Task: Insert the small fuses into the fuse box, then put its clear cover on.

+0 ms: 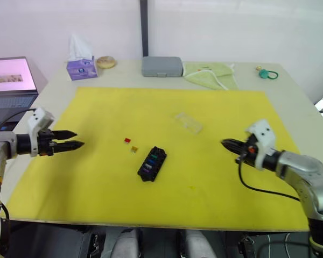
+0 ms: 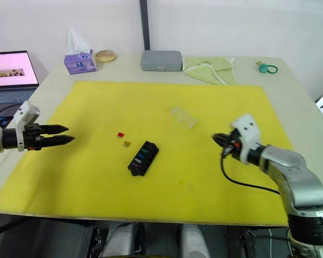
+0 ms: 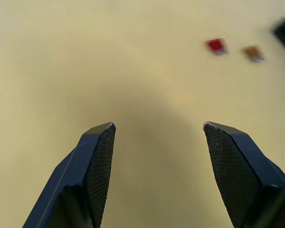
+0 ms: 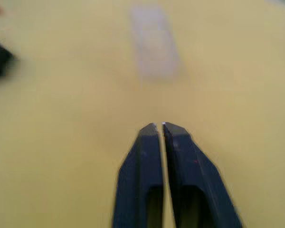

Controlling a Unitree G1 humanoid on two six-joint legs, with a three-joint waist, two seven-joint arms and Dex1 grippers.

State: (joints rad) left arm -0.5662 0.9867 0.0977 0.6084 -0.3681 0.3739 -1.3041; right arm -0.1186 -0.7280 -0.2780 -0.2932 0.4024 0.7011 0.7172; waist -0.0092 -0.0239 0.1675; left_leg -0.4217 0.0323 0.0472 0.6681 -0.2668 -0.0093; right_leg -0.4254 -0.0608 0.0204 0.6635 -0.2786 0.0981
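Observation:
The black fuse box [image 1: 152, 163] lies near the middle of the yellow mat [image 1: 97, 183], with several coloured fuses seated in its slots. A red fuse [image 1: 127, 140] and an orange fuse [image 1: 134, 149] lie loose on the mat just left of it. The clear cover [image 1: 189, 122] rests on the mat behind and slightly right of the box. My left gripper [image 1: 75, 139] hovers open at the mat's left edge, pointing toward the loose fuses [image 3: 217, 45]. My right gripper [image 1: 226, 144] is shut and holds nothing, right of the box and near the cover [image 4: 154, 40].
On the table [image 1: 301, 91] behind the mat stand a grey case [image 1: 161, 66], a green cloth [image 1: 210, 73], a purple tissue box [image 1: 81, 67], a round bun [image 1: 106, 62] and a small green ring [image 1: 268, 74]. A laptop [image 1: 11, 80] sits off the left edge.

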